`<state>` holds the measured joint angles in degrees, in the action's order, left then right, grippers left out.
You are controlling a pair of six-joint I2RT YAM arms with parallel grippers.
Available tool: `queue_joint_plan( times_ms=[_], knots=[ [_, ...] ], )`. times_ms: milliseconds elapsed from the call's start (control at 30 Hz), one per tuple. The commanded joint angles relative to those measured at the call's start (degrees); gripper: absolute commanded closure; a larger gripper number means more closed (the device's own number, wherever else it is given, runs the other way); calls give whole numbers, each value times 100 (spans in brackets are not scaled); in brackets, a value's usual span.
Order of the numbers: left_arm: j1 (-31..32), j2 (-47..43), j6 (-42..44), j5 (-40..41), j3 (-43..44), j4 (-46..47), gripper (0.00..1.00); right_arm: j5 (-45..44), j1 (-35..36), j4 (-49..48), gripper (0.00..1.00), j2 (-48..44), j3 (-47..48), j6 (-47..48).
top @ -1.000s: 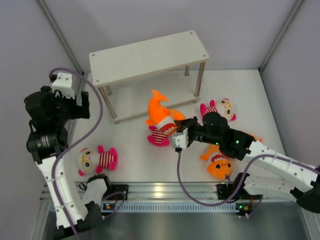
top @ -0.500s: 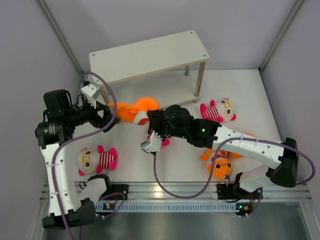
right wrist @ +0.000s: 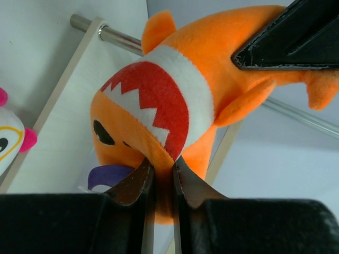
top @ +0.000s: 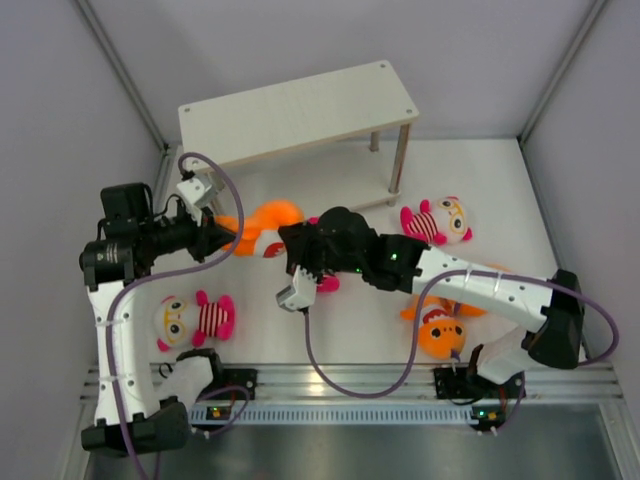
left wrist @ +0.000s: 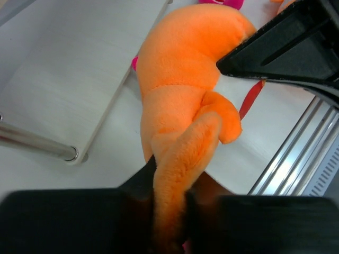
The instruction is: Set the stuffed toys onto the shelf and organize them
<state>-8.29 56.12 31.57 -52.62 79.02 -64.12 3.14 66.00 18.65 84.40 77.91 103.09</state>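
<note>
The left arm [top: 107,335] has white moulded shells along its links, black cylindrical joint housings between them and a black foot. A purple cable [top: 232,195] runs from a small white block [top: 195,186] near its wrist. The right arm [top: 495,288] is built the same way: white shells, a bulky black wrist housing with a tiny green light [top: 395,257], a black elbow and a second purple cable [top: 350,392]. The left hand [left wrist: 172,182] shows as a blurred matte-black body with dark fingers. The right hand [right wrist: 161,172] has two thin, tapered black fingers [right wrist: 139,182] with a brownish sheen.
</note>
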Motion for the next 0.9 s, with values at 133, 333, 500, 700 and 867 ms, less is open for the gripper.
queue_joint_plan(
  times_ms=[133, 333, 500, 700, 867],
  knots=[
    [21, 162, -98, 85, -28, 13, 100, 425, 71, -1494, 86, -90, -108, -770],
    [21, -21, -634, 331, 201, 188, 100, 241, 54, -4359, 33, -512, -1286, -3375],
    [21, -127, -1074, 621, 324, 461, 100, -85, -69, -5047, 20, -907, -1691, -5584],
    [21, -110, -1355, 595, 271, 751, 100, -207, -385, -5249, 3, -1557, -2025, -8797],
    [21, -101, -1723, 910, 184, 1120, 100, -173, -930, -5224, 1, -1866, -2412, -11553]
  ],
)
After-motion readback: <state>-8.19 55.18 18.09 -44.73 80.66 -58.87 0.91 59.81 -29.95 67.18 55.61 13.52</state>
